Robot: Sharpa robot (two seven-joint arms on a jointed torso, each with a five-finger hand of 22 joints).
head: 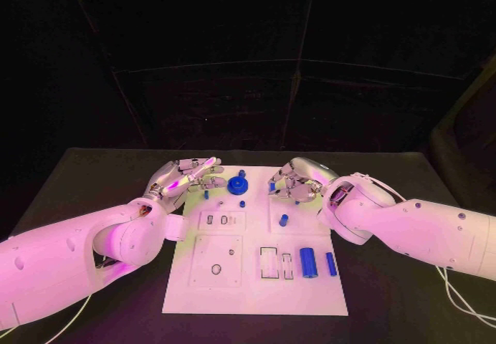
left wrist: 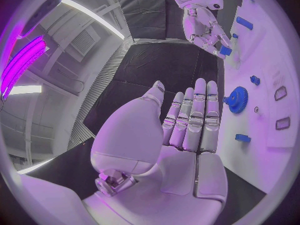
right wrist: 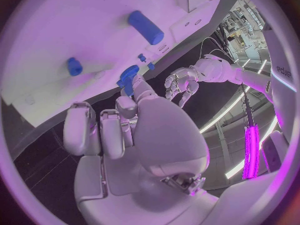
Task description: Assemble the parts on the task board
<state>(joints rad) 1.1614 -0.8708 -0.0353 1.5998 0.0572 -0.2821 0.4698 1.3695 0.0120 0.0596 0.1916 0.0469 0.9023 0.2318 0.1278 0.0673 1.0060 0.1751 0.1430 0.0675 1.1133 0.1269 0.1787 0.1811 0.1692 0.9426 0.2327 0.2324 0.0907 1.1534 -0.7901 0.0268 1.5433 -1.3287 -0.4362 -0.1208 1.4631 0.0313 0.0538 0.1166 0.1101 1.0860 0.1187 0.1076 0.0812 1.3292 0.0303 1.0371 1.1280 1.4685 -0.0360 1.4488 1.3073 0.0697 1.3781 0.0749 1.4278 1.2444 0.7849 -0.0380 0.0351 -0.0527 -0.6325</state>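
The white rectangular task board (head: 259, 287) lies in the middle of the black table (head: 93, 172), its long axis running away from the robot. At its far end stands a round blue toothed gear (head: 239, 187), seen edge-lit in the left wrist view (left wrist: 237, 99), with a small blue peg (head: 243, 203) just nearer the robot and a short blue block (left wrist: 242, 138) close by. On the near right part of the board a thick blue cylinder (head: 308, 261) lies beside a slimmer blue bar (head: 331, 264); both are next to two narrow rectangular slots (head: 269, 262). A raised pale panel with an oval cut-out (head: 217, 261) occupies the near left part.

The right hand (head: 294, 183) hovers over the far right edge of the board and pinches a small blue block (right wrist: 128, 78) between its fingertips (right wrist: 139, 85); the same piece appears in the left wrist view (left wrist: 225, 50). The left hand (head: 186, 178) is over the far left corner of the board, fingers straight and side by side (left wrist: 194, 120), palm bare and grasping nothing, just beside the gear without touching it.
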